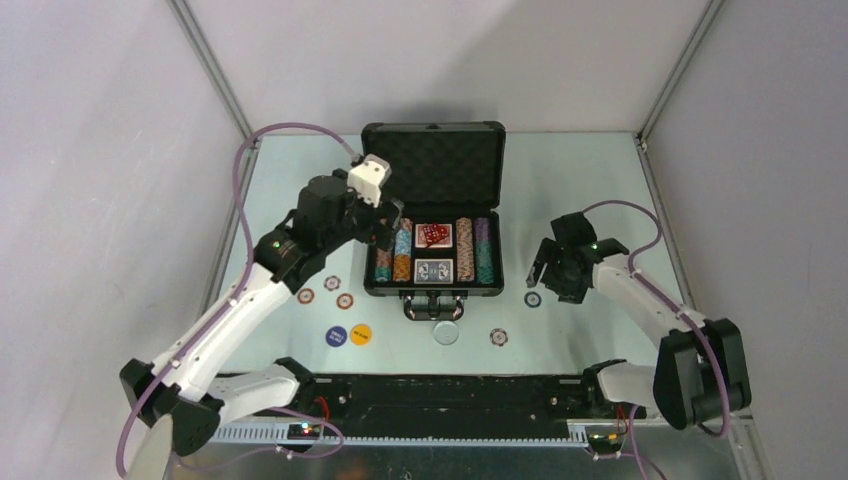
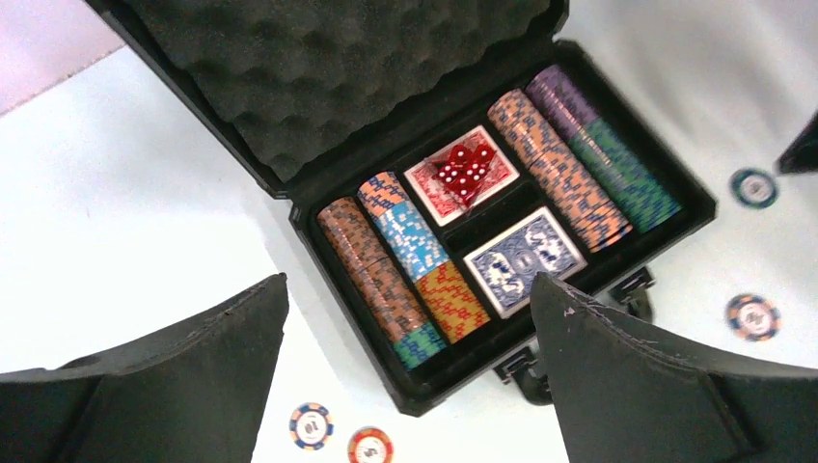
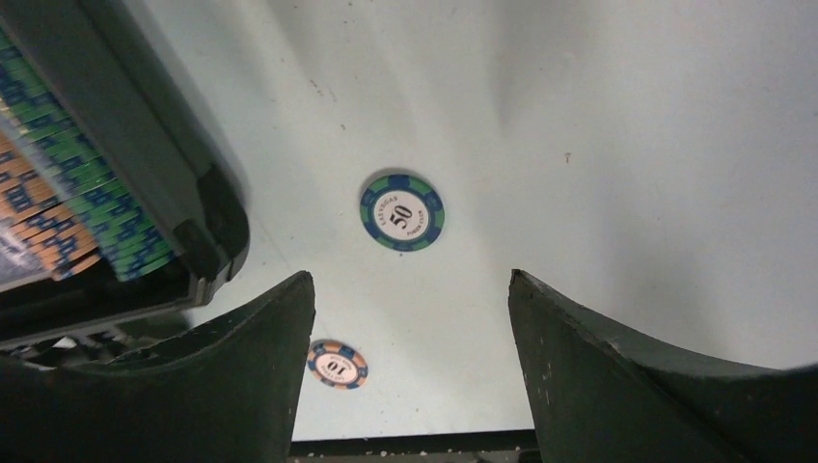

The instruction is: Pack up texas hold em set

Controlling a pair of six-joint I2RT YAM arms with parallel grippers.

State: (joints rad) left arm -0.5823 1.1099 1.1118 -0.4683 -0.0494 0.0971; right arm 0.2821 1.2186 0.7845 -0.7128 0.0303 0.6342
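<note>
Poker chips [image 2: 558, 164] fill the open black case [image 1: 432, 165], yet strays lie outside. One green-blue 50 chip [image 3: 402, 211] lies flat off the case's four o'clock corner, at seven o'clock from the right gripper [image 3: 410, 282], the nearer arm's, its jaws spread and empty. Left gripper [image 2: 410, 285], released, hovers over the case's nine o'clock end.

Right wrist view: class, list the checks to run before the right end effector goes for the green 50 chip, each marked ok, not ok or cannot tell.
1. Right end effector open: ok.
2. Green 50 chip flat on the table, apart from the case: ok.
3. Chip lined up with the gap between the fingers: ok.
4. Case lid open: ok.
5. Left end effector away from that chip: ok.
6. Room left in the green row: cannot tell.
</note>
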